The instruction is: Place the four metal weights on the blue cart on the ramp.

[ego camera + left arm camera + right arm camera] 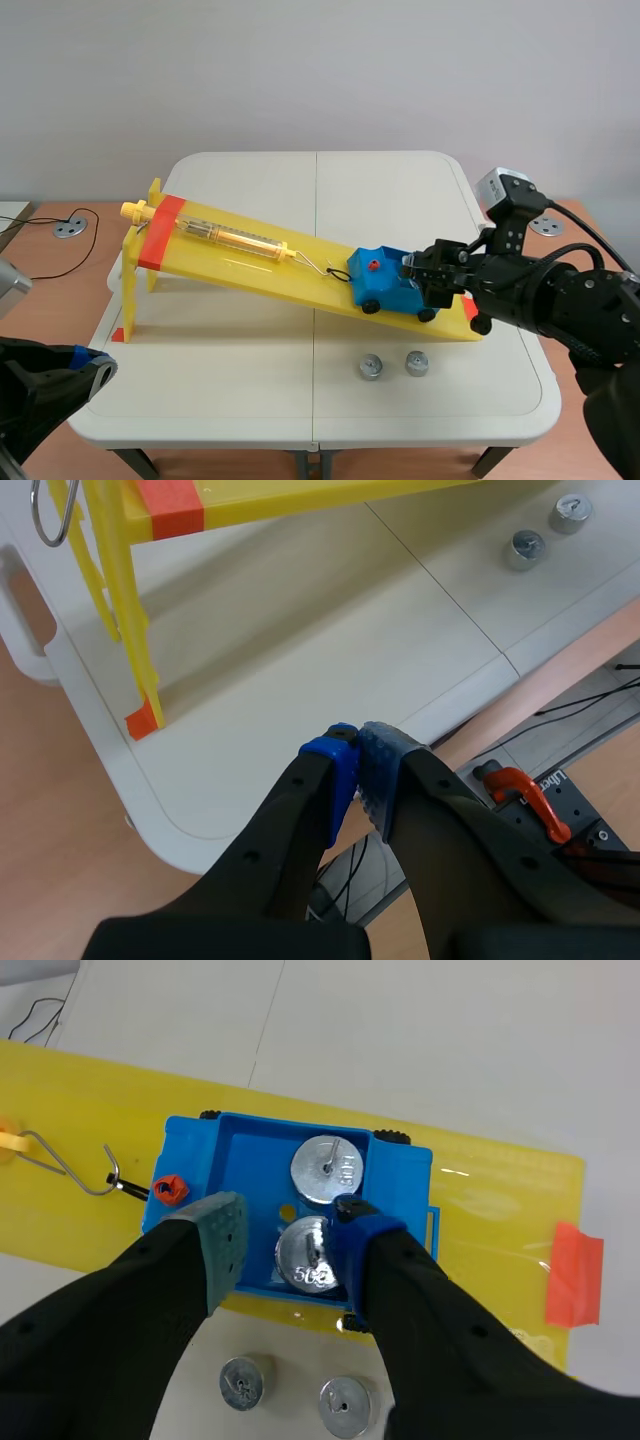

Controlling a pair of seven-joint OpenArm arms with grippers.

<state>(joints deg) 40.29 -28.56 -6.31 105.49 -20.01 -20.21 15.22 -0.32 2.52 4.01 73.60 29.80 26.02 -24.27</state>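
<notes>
The blue cart point(385, 283) point(190, 1160) sits low on the yellow ramp point(250, 270), hooked to a spring scale point(230, 238). Two metal weights lie in it, one at the far side point(325, 1168) and one nearer point(305, 1255). My right gripper point(412, 268) point(288, 1210) hovers over the cart, open, its fingers astride the nearer weight with a gap on one side. Two more weights point(371, 367) point(417, 363) stand on the table in front of the ramp, below the gripper point(243, 1381) point(345, 1405). My left gripper point(355, 745) point(95, 365) is shut and empty off the table's near left corner.
The ramp stands on yellow legs point(130, 630) at its high left end, with orange-red tape marks point(160, 232). A wire hook point(75, 1165) links cart and scale. Cables and a grey disc point(68, 228) lie on the side desk.
</notes>
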